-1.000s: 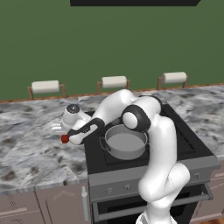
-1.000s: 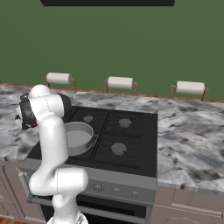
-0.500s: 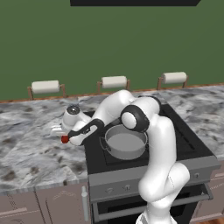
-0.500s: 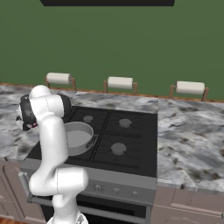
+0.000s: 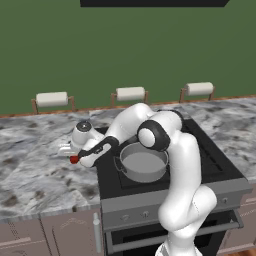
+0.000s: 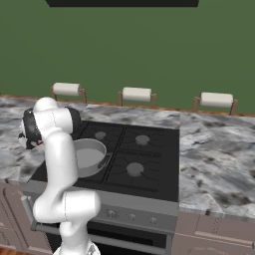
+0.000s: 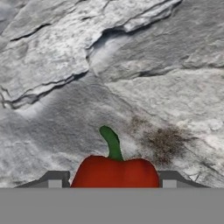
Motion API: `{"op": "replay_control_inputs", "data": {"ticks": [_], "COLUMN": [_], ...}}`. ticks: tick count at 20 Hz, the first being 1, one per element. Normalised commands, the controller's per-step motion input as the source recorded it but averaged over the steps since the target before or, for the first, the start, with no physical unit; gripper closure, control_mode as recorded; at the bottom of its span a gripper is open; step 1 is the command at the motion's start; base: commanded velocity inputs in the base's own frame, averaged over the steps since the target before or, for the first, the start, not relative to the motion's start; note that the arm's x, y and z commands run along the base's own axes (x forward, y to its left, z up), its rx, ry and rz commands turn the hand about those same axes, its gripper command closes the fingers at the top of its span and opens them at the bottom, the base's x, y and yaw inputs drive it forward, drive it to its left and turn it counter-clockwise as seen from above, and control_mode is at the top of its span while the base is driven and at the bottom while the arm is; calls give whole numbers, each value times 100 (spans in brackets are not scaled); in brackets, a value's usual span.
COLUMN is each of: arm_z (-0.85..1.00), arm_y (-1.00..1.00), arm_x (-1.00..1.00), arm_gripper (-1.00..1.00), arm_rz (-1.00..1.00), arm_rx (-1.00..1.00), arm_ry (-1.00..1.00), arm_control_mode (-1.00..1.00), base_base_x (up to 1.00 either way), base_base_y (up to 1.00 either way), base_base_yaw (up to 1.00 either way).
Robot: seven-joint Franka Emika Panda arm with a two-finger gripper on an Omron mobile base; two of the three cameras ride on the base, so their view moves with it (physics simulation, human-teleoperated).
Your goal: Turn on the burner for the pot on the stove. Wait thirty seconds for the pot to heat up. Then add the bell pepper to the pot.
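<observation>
Your bell pepper (image 7: 114,173) sits right between the two finger tips (image 7: 54,180), green stem pointing to 12 o'clock. Can't tell if they're actually squeezing it. Marble counter (image 7: 153,65) beneath; pot (image 5: 143,162) at the gripper's (image 5: 72,159) 3 o'clock on the stove (image 6: 144,159).

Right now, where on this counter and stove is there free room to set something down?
Free: the marble counter right of the stove, and its two right burners. Crowded: the front-left burner under the pot, and the counter left of it, where the gripper is at the bell pepper.
</observation>
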Motion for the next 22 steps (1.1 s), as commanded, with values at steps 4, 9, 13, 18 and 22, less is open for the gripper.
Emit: {"op": "replay_control_inputs", "data": {"ticks": [4,9,13,18,22], "arm_z": [0,21,86,83,86], "arm_y": [0,0,0,-11,-30], "arm_x": [0,0,1,0,-9], "arm_gripper": [100,100,100,100,100], "arm_rz": [0,-4,-12,-5,-7], "arm_rx": [0,0,0,0,1], "arm_ry": [0,-1,1,2,1], "arm_control_mode": [-100,-100,-100,-100,-100], "base_base_x": [0,0,0,0,0], "base_base_y": [0,0,0,0,0], "base_base_yaw": [0,0,0,0,0]}}
